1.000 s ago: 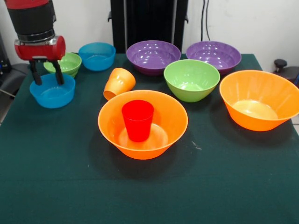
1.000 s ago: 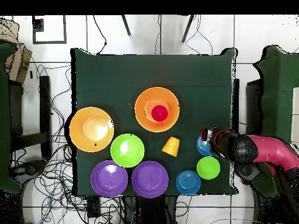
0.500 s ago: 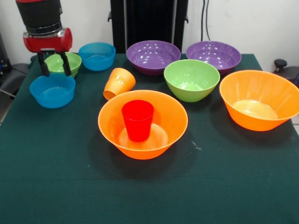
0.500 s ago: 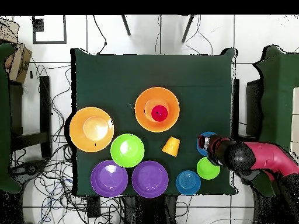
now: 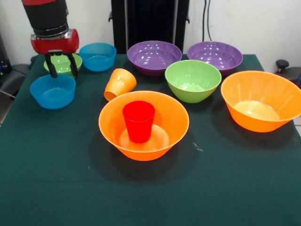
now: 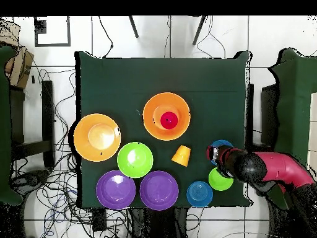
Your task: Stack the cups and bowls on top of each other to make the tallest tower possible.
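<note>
In the front view we see the end effector (image 5: 61, 66) hanging with its two dark fingers apart and nothing between them, above the far left part of the green-covered counter (image 5: 150, 188). It sits in front of the small green bowl (image 5: 62, 62) and just beyond the far rim of the nearer small blue bowl (image 5: 52, 91); we cannot tell whether a fingertip touches either bowl. A second small blue bowl (image 5: 98, 56) stands just right of the small green one. Near the middle of the counter a large orange bowl (image 5: 144, 124) holds the red cup (image 5: 138, 121), which stands upright in its centre as the start of the tower. The orange cup (image 5: 120, 84) lies tipped on its side just beyond that bowl, to its far left, with its mouth facing away and to the right. The medium green bowl (image 5: 193, 80) stands to the far right of the tower's base, and the two purple bowls (image 5: 154, 57) (image 5: 215, 56) stand side by side behind it along the far edge. The other large orange bowl (image 5: 262, 100) stands alone at the right edge. From overhead we see the red and black arm (image 6: 272, 170) reaching in from the right over the small blue bowl (image 6: 220, 149) there.
</note>
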Motion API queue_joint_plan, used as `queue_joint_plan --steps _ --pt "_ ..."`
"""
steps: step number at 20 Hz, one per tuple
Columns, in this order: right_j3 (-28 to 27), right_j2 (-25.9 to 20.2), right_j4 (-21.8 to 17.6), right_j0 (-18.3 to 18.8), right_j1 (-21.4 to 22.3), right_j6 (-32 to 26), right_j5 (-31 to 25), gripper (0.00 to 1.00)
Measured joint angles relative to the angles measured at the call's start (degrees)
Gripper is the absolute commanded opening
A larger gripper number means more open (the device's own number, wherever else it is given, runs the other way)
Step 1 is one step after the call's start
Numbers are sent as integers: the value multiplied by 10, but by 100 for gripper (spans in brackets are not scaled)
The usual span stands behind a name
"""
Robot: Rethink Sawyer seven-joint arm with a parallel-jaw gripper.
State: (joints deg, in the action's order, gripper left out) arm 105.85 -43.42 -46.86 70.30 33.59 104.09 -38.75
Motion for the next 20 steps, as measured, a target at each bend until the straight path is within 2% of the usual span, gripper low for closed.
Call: queue_joint_plan --steps 13,20 --pt "0 8 -40 -12 -46 0 21 100" --pt "-5 8 -47 -15 -68 0 21 100"
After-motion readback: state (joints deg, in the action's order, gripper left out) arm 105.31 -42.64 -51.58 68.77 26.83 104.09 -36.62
